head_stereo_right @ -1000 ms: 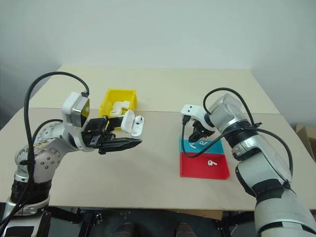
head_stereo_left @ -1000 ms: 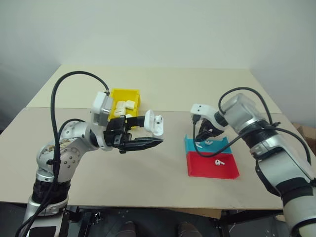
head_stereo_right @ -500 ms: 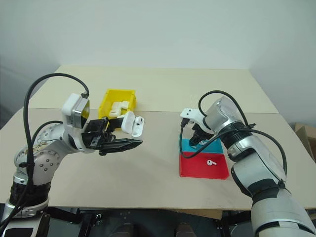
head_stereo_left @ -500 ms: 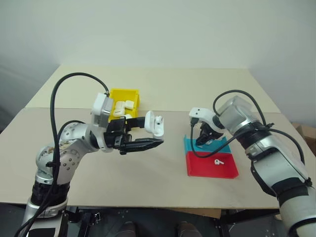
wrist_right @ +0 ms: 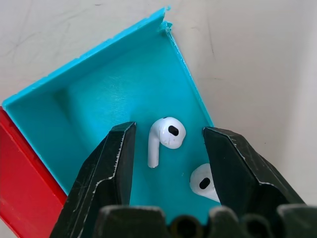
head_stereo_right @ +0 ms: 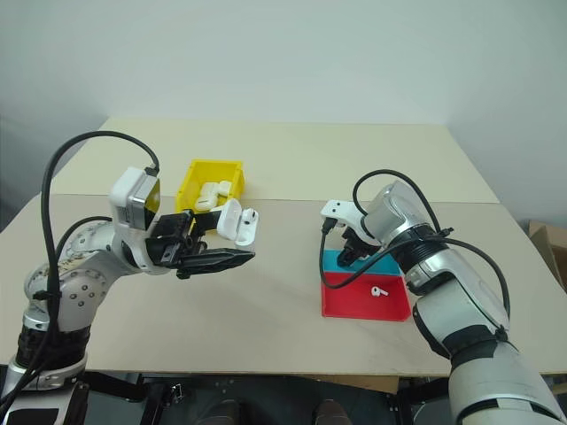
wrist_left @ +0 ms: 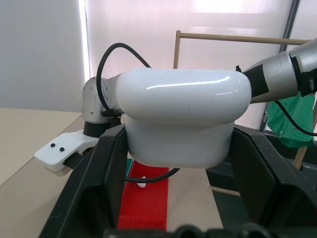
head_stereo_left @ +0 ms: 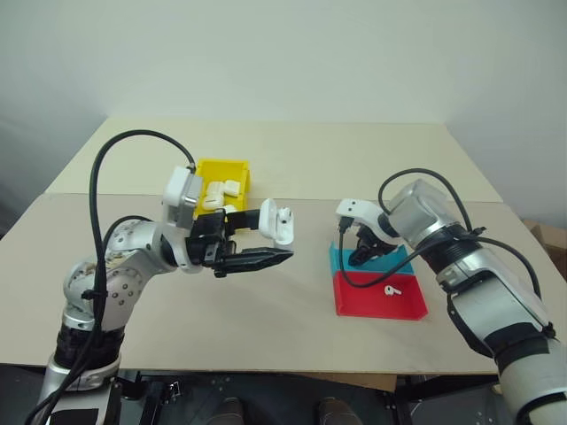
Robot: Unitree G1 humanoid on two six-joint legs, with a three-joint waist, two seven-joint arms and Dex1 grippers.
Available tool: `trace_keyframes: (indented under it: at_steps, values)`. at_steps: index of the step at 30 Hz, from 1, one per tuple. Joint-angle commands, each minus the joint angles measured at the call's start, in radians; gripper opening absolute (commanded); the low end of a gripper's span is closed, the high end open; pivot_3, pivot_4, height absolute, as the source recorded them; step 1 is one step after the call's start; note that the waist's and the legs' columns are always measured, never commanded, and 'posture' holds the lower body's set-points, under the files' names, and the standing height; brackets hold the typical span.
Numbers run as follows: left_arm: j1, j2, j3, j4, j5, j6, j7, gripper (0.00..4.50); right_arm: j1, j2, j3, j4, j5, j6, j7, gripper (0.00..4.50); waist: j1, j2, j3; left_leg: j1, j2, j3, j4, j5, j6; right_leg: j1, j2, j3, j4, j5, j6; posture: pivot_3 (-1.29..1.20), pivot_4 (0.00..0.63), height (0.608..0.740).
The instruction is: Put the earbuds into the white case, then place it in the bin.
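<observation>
The right gripper [wrist_right: 167,148] points down into the blue tray [wrist_right: 99,104], jaws apart and empty, straddling 1 earbud [wrist_right: 166,135] whose stem runs parallel to them. The left gripper [head_stereo_left: 282,241], shut on the open white case [head_stereo_left: 282,224], hangs well apart above the surface, nearer the yellow bin [head_stereo_left: 237,168].

Both arms are silver-grey metal with rounded joint housings; the left arm [head_stereo_left: 115,274] at lower left has small screw holes dotted over its shell. Black cables loop off each: a big arc over the left arm, a thinner curl around the right arm [head_stereo_left: 461,257] at the right. Each wrist carries a white boxy camera mount, the left one with a grey face. Both grippers have black fingers [wrist_right: 111,168], angular and slightly textured.
</observation>
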Motion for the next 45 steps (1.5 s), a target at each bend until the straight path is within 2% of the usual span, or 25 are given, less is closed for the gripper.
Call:
trace_keyframes:
  at_steps: [1,4,8,14,19,21,23,26,29,32,38,41,45]
  values:
    - [0.0,0.012,0.018,-0.03,-0.014,-0.004,0.003,2.79,0.009,-0.004,-0.006,-0.024,-0.006,0.002,0.01,2.61,0.0,0.0,0.0,0.0,0.0,0.0,0.0,0.0,0.0,0.0,0.0,0.0,0.0,0.0,0.0,0.0,0.15,0.74]
    - [0.0,0.014,0.02,-0.031,-0.014,-0.006,0.005,2.79,0.015,-0.006,-0.004,-0.033,-0.006,0.004,0.012,2.02,0.0,0.0,0.0,0.0,0.0,0.0,0.0,0.0,0.0,0.0,0.0,0.0,0.0,0.0,0.0,0.0,0.15,0.74]
    - [0.002,0.017,0.022,-0.035,-0.018,-0.006,0.008,2.79,0.033,-0.01,0.003,-0.064,-0.009,0.014,0.013,0.67,0.0,0.0,0.0,0.0,0.0,0.0,0.0,0.0,0.0,0.0,0.0,0.0,0.0,0.0,0.0,0.0,0.15,0.74]
    - [-0.003,0.02,0.019,-0.031,-0.022,-0.004,0.005,2.79,0.041,-0.019,-0.025,-0.089,0.01,0.067,0.013,0.63,0.001,0.0,0.0,0.001,0.0,0.0,0.0,0.0,0.0,0.001,0.0,0.0,0.0,0.0,0.0,0.0,0.15,0.74]
    - [-0.015,0.019,0.011,-0.02,-0.021,-0.004,-0.006,2.79,0.022,-0.041,-0.122,-0.119,0.071,0.155,-0.007,0.63,0.002,0.0,0.0,0.0,0.0,0.0,0.0,0.0,0.0,0.001,0.0,0.0,0.0,0.0,0.0,0.0,0.15,0.74]
    - [-0.022,0.017,0.007,-0.011,-0.018,-0.005,-0.01,2.79,0.01,-0.058,-0.233,-0.158,0.14,0.228,-0.025,0.63,0.004,0.0,0.0,0.0,0.0,0.0,0.0,0.0,0.0,0.001,0.0,0.0,0.0,0.0,0.0,0.0,0.15,0.74]
    - [-0.031,0.012,0.004,0.001,-0.015,-0.005,-0.012,2.79,0.012,-0.06,-0.397,-0.215,0.217,0.31,-0.083,0.63,0.005,0.0,0.0,0.0,0.0,0.0,0.0,0.0,0.0,0.0,0.0,0.0,0.0,0.0,0.0,0.0,0.15,0.74]
    - [-0.044,0.005,-0.001,0.018,-0.013,-0.005,-0.013,2.79,0.088,-0.028,-0.71,-0.406,0.349,0.378,-0.188,0.63,0.008,0.0,0.0,-0.001,0.0,0.0,0.0,0.0,0.0,0.0,0.0,0.0,-0.001,0.0,0.0,0.0,0.15,0.74]
    - [-0.064,-0.007,-0.011,0.038,-0.011,-0.002,-0.01,2.79,0.229,0.071,-0.998,-0.702,0.5,0.365,-0.274,0.63,0.012,0.0,0.0,0.0,0.0,-0.002,-0.001,0.0,0.0,0.002,0.0,-0.002,-0.002,0.0,0.0,0.0,0.15,0.74]
    - [-0.088,-0.016,-0.023,0.064,-0.004,-0.001,-0.015,2.79,0.305,0.19,-1.164,-0.917,0.635,0.444,-0.361,0.63,0.01,0.0,0.0,0.0,0.0,-0.003,0.0,0.0,0.0,0.003,0.0,-0.003,-0.002,0.0,0.0,0.0,0.15,0.74]
    - [-0.162,-0.029,-0.049,0.142,0.006,0.043,0.005,2.79,0.372,0.387,-1.273,-1.202,0.918,0.472,-0.498,0.63,-0.003,0.0,0.0,0.001,0.0,-0.003,0.0,0.0,0.0,0.003,0.0,-0.003,0.001,0.0,0.0,0.0,0.15,0.74]
    - [-0.19,-0.045,-0.054,0.162,0.006,0.058,0.016,2.79,0.395,0.437,-1.231,-1.284,1.019,0.425,-0.555,0.63,-0.008,0.001,0.0,0.001,0.0,-0.004,0.0,0.0,0.0,0.003,0.0,-0.003,0.001,0.0,0.0,0.0,0.15,0.74]
    - [-0.206,-0.05,-0.06,0.167,0.008,0.065,0.0,2.79,0.46,0.421,-1.111,-1.355,1.071,0.333,-0.586,0.63,-0.012,0.001,0.0,0.001,0.0,-0.004,0.0,0.0,0.0,0.003,0.0,-0.003,0.0,0.0,0.0,0.0,0.15,0.74]
